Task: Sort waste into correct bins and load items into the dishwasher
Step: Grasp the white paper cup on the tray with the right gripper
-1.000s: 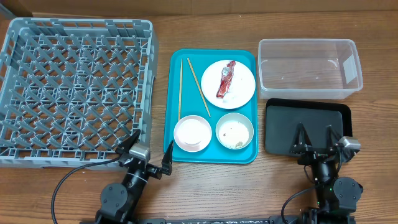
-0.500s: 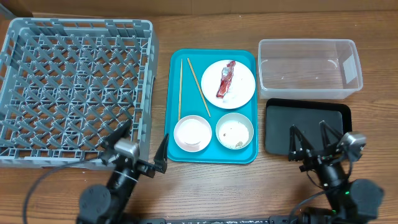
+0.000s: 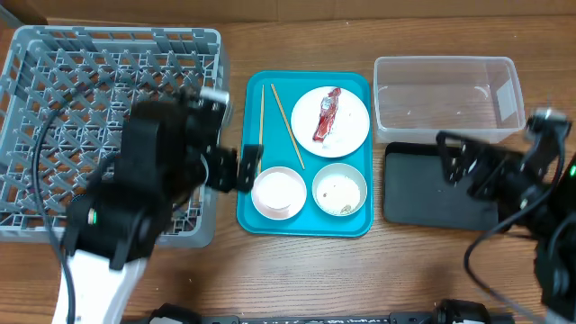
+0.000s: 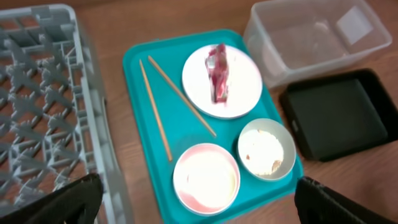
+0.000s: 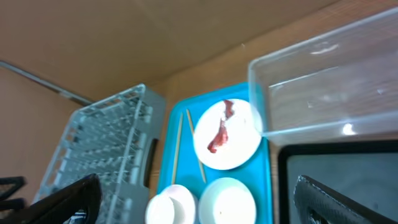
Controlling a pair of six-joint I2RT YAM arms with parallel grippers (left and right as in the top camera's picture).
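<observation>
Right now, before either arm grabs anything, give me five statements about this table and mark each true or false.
1. The red wrapper lies on the white plate. True.
2. Both chopsticks lie on the teal tray, between the dish rack and the white plate. True.
3. The white bowl stands in the dish rack. False: the white bowl sits on the teal tray, beside the bowl with food bits.
4. The black tray lies right next to the clear tub. True.
5. The left end effector is shut on a chopstick. False: the left end effector is open and holds nothing.
</observation>
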